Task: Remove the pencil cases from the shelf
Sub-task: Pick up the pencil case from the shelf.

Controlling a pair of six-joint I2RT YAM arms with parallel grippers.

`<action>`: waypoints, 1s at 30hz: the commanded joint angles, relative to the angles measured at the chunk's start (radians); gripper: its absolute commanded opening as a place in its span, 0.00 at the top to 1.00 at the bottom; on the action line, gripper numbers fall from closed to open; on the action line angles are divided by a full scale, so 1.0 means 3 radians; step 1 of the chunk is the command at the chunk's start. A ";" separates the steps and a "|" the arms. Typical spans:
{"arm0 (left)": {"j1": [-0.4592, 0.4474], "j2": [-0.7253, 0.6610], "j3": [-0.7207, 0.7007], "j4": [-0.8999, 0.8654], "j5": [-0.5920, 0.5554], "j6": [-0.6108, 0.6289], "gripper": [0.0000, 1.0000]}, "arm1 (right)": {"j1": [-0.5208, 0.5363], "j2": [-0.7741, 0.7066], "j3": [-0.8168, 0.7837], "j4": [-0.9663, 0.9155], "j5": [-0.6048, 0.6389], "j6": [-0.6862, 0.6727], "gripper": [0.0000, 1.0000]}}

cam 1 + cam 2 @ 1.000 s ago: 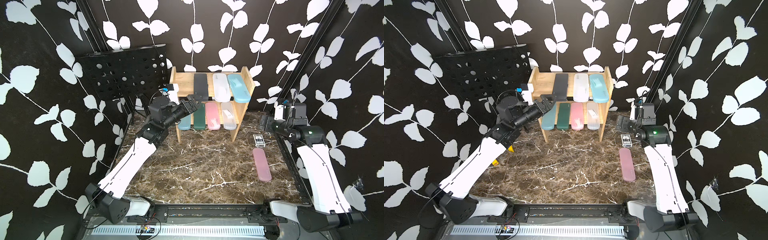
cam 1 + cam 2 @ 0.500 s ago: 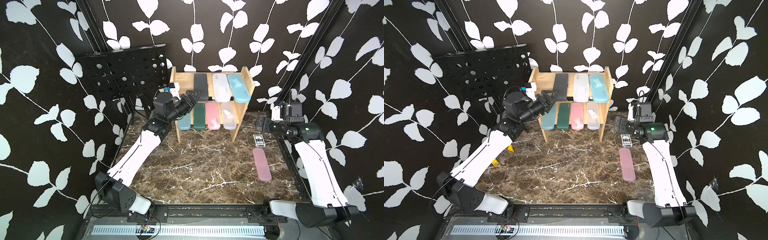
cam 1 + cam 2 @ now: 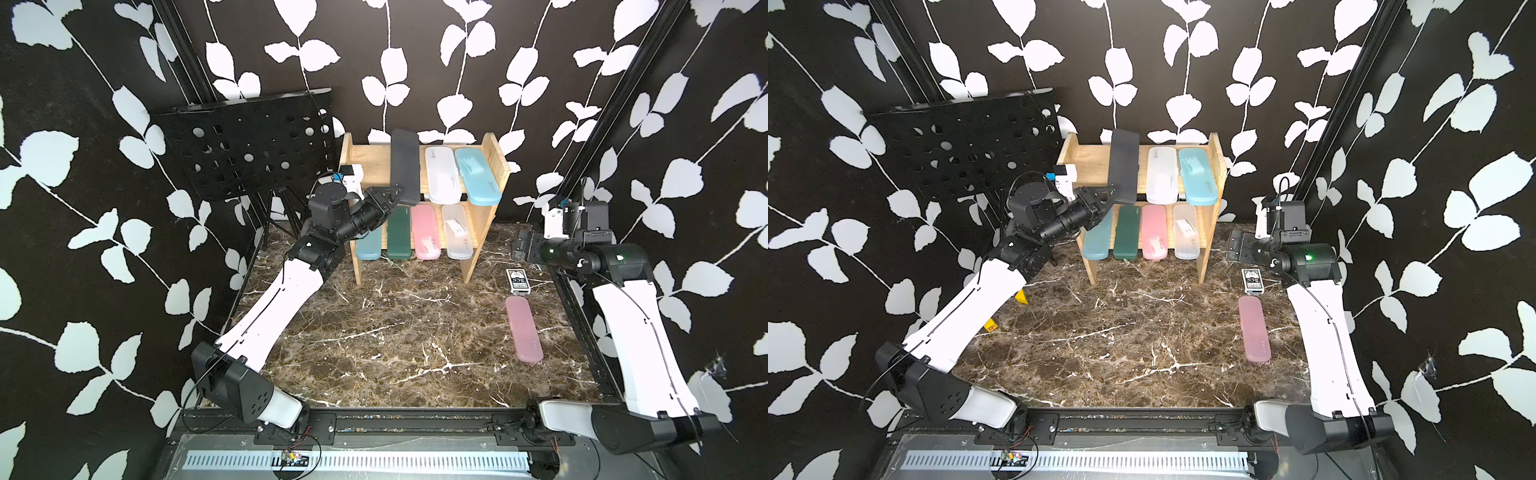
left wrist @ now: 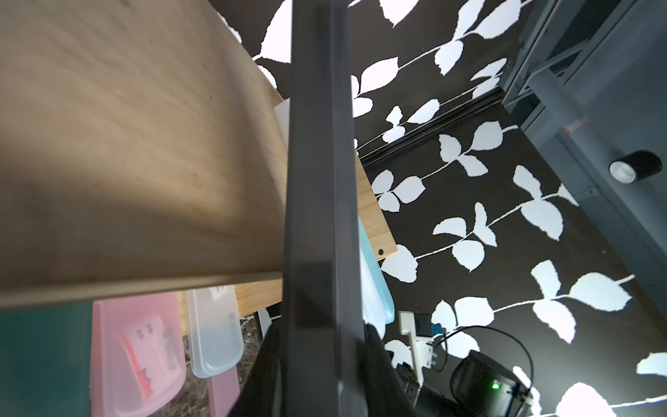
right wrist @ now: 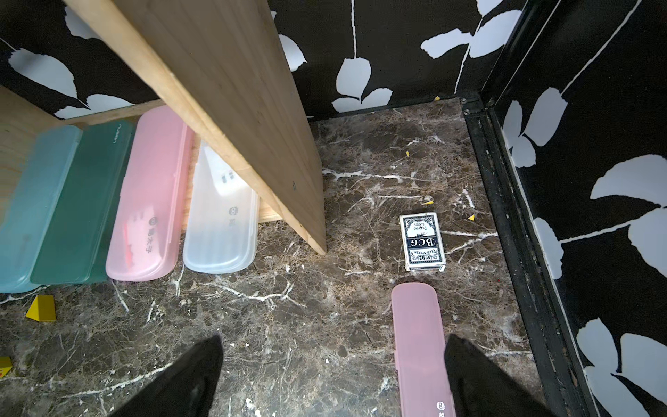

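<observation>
The wooden shelf (image 3: 370, 166) stands at the back of the marble table. My left gripper (image 3: 392, 195) is shut on the front end of the black pencil case (image 3: 405, 166), whose far end tilts up off the top tier; in the left wrist view the case (image 4: 317, 180) runs between my fingers (image 4: 379, 361). A clear case (image 3: 442, 174) and a light blue case (image 3: 476, 176) lie beside it. On the lower tier are teal (image 3: 369, 247), dark green (image 3: 400, 232), pink (image 3: 424, 232) and clear (image 3: 456, 232) cases. Another pink case (image 3: 523, 330) lies on the table. My right gripper (image 3: 521, 249) hangs open right of the shelf, holding nothing.
A black perforated music stand (image 3: 249, 149) rises left of the shelf, close behind my left arm. A box of playing cards (image 3: 517, 281) lies between the shelf's right panel and the black frame rail. A small yellow wedge (image 3: 1020, 297) sits on the marble at the left.
My left gripper has stayed at the top tier's front edge and closed on the black case, whose far end has lifted. The right arm has shifted only slightly.
</observation>
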 commanded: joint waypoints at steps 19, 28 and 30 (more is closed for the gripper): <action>0.0029 -0.1315 -0.1006 0.0358 -0.0570 0.2398 1.00 | 0.1154 -0.0118 0.0811 0.0811 -0.0214 0.0650 0.01; 0.0017 -0.1980 -0.1671 0.0518 -0.0807 0.3112 1.00 | 0.2447 0.0605 0.1387 0.1255 0.0144 0.0604 0.01; 0.0014 -0.2062 -0.1783 0.0516 -0.0826 0.3192 1.00 | 0.2583 0.0810 0.1621 0.1280 0.0101 0.0620 0.01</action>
